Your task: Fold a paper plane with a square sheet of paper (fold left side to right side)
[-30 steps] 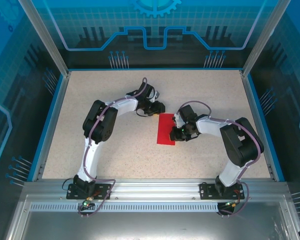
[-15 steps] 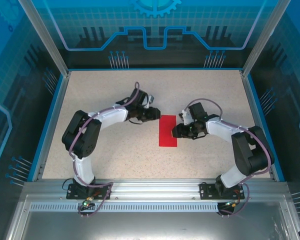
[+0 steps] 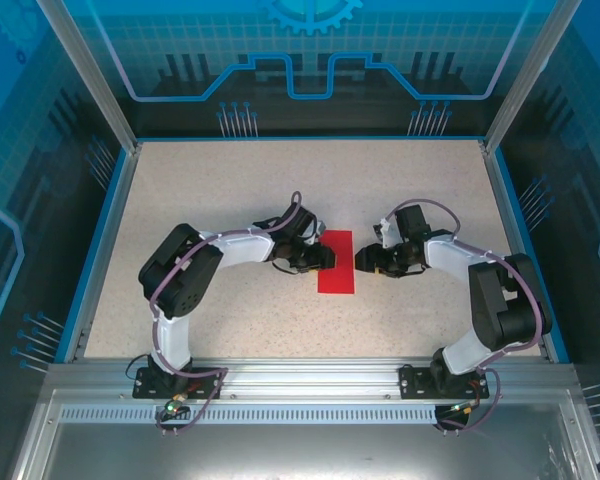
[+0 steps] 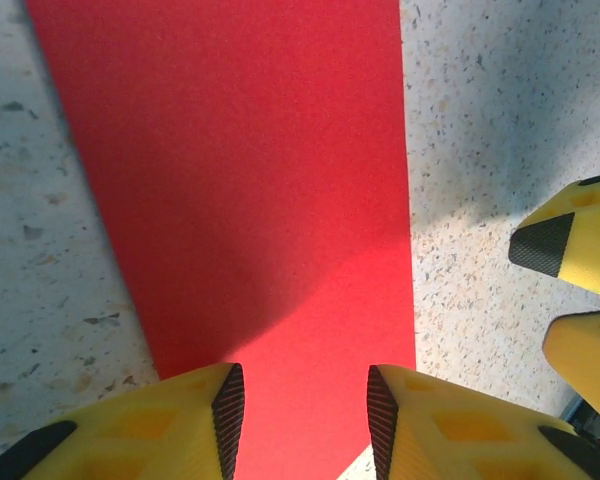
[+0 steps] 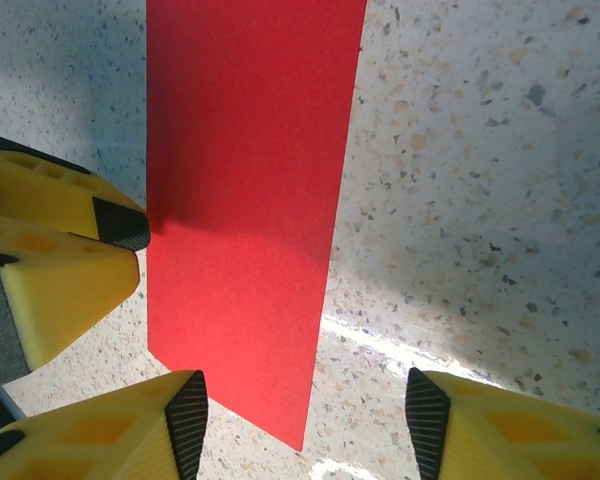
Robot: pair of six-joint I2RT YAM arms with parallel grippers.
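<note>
Wrist views show left hand (image 4: 302,410) and right hand (image 5: 305,415) agape over red paper (image 5: 250,150).

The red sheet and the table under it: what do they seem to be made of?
The red sheet looks like thin matte paper: flat, straight crisp edges, no shine. The table looks like speckled stone-like composite or laminate, faintly glossy, since a light streak reflects on it.
</note>
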